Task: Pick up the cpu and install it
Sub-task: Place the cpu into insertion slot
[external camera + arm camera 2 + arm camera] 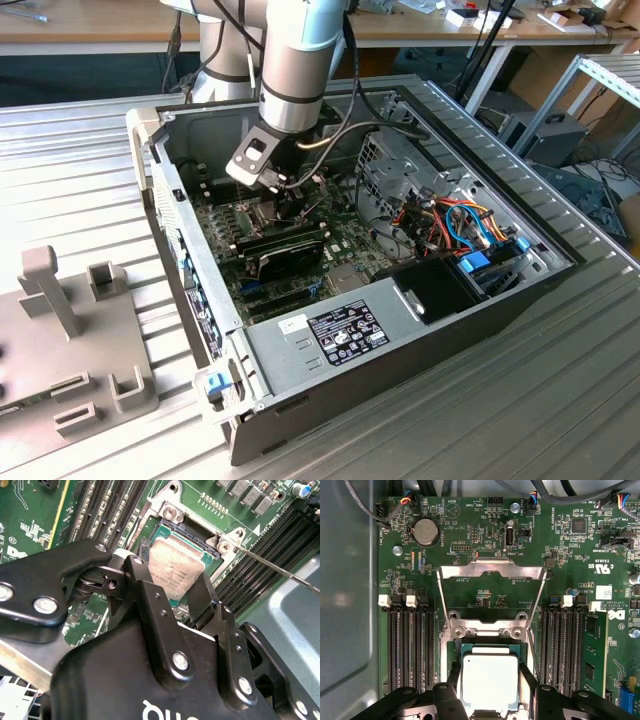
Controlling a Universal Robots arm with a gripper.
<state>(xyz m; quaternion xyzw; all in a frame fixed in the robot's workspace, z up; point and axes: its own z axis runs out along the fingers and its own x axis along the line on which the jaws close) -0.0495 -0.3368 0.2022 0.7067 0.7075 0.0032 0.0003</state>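
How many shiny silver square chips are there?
1. The cpu is clamped in the gripper over the socket, beside its opened metal frame. More could be hidden under the gripper.

The gripper (490, 687) clasped the cpu (490, 677) by two edges at the socket (470, 646), its metal frame (490, 569) hinged open.

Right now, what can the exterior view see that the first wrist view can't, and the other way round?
The exterior view gives the whole computer case, the robot arm, the black expansion card and the power supply. The first wrist view gives the round coin battery, the opened metal frame and the cpu held in the gripper over the socket. Both show the green motherboard.
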